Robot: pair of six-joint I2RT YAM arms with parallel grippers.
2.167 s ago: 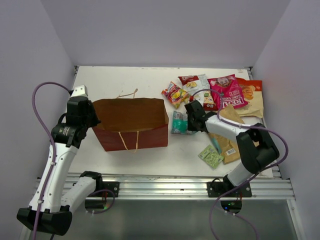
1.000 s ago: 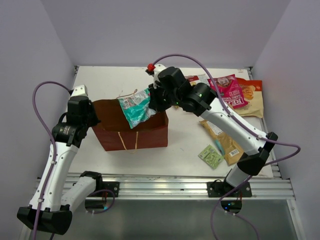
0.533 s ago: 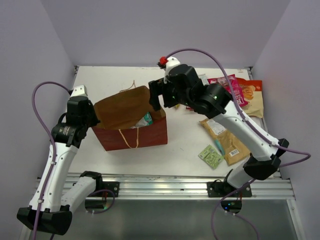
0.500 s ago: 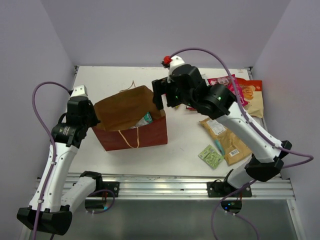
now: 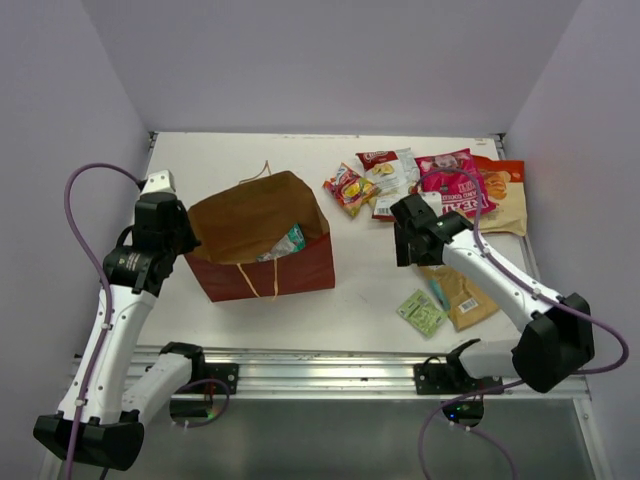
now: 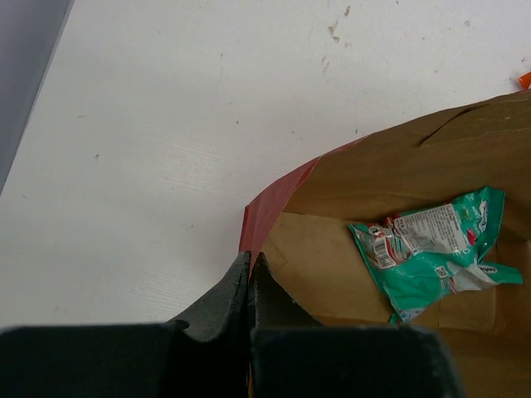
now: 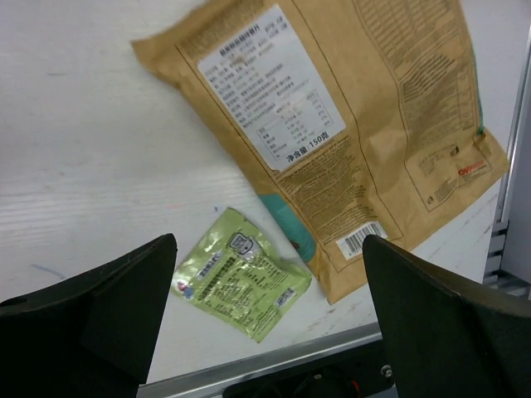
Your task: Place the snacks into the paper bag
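Right gripper (image 7: 270, 245) spread above tan pouch (image 7: 348, 108) labelled 150克, left gripper (image 6: 250, 265) pinching paper bag (image 6: 278, 199) rim

Paper bag (image 5: 300, 275) red-brown outside, tan inside; teal packet (image 6: 431, 249) w/ white label; green sachet (image 7: 241, 274); tan pouch (image 7: 382, 108).

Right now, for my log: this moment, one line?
left end effector shut on red-brown paper bag | right end effector open | teal crinkly packet inside bag

Teal packet (image 5: 288, 243) — inside paper bag (image 5: 300, 278)
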